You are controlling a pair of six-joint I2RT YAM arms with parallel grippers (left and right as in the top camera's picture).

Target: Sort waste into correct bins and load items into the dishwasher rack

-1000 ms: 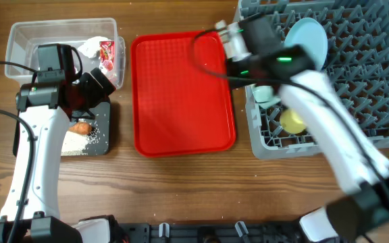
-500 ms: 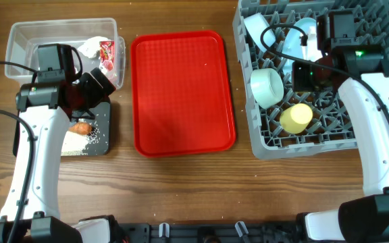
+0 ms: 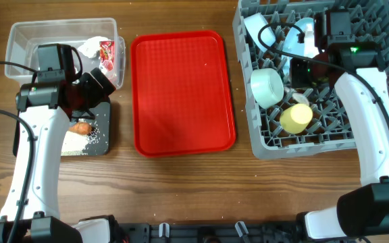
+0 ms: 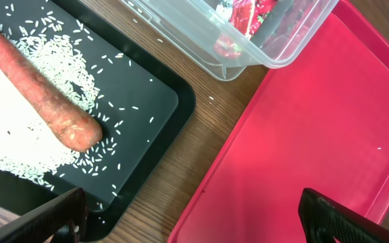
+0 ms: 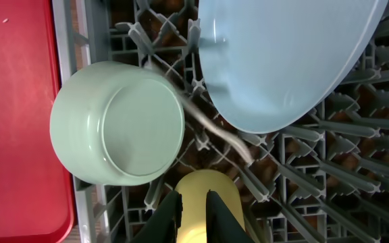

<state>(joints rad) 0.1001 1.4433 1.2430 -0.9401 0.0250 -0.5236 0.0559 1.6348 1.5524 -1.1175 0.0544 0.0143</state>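
The right gripper (image 5: 193, 206) sat over the grey rack (image 3: 377, 128) with its fingers nearly together and nothing between them, just above the yellow cup (image 5: 208, 202); the green bowl (image 5: 117, 121) and blue plate (image 5: 282, 61) lay in the rack beside it, and the white spoon, just released, was falling into the rack. The left gripper (image 4: 188, 216) stood wide and empty over the black tray (image 4: 140, 101), which held the carrot (image 4: 42, 98) and rice (image 4: 5, 128). The wrapper (image 3: 106, 52) and crumpled paper (image 3: 92, 44) were in the clear tub (image 3: 19, 34), left of the red tray (image 3: 181, 94).

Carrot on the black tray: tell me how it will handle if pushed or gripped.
The carrot looks rigid, so it probably won't flex. Its rounded, tapered body may roll or pivot. The rice grains beneath could let it slide on the black tray.
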